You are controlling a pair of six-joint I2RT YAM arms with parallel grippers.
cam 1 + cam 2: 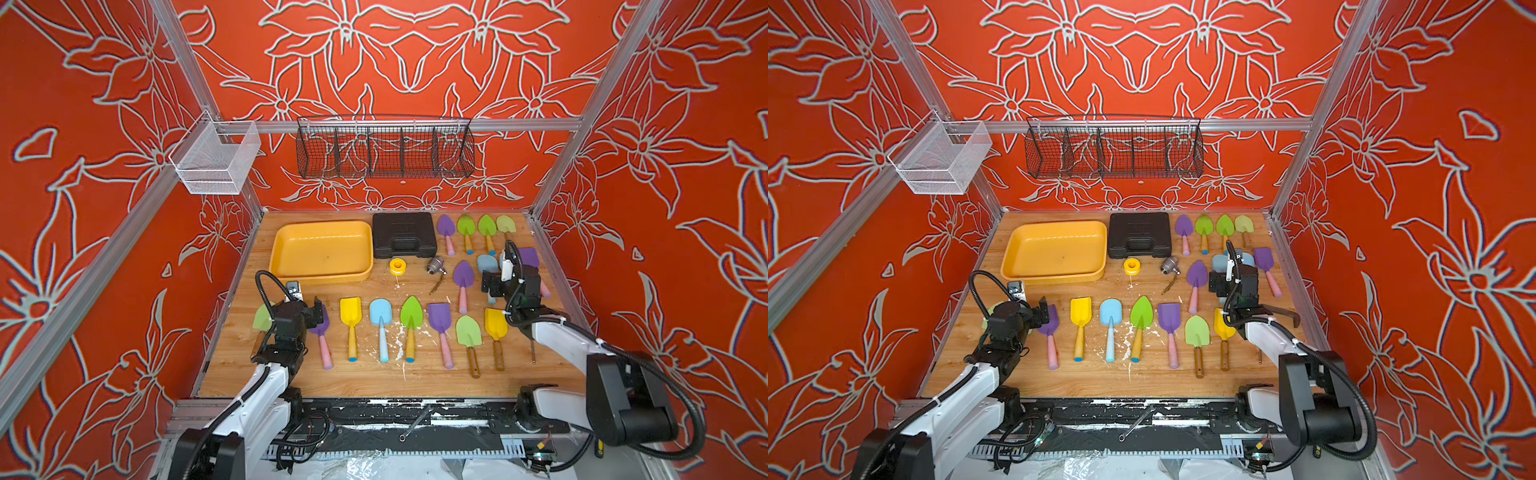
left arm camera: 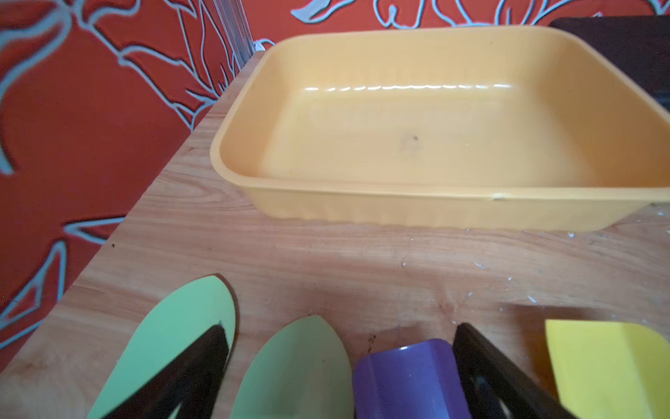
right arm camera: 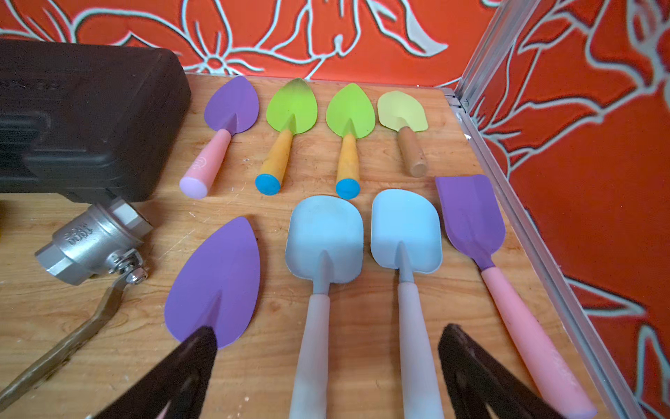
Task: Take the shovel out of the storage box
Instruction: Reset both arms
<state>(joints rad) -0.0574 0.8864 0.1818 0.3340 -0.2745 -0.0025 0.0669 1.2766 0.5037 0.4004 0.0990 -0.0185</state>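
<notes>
The yellow storage box (image 1: 320, 253) (image 1: 1054, 249) stands at the back left of the wooden table, and its floor (image 2: 417, 145) shows bare, with no shovel in it. Several coloured shovels lie flat on the table outside it. My left gripper (image 1: 319, 311) (image 2: 339, 333) is open in front of the box, above a pale green shovel blade (image 2: 297, 370) and a purple one (image 2: 406, 377), holding nothing. My right gripper (image 1: 489, 284) (image 3: 326, 330) is open over the handles of two light blue shovels (image 3: 315, 344), also holding nothing.
A black tool case (image 1: 404, 235) sits right of the box. A yellow tape roll (image 1: 397, 266) and a metal valve (image 1: 435, 265) lie mid-table. A row of shovels (image 1: 380, 313) fills the front. A black wire basket (image 1: 384, 153) and a white mesh basket (image 1: 216, 160) hang above.
</notes>
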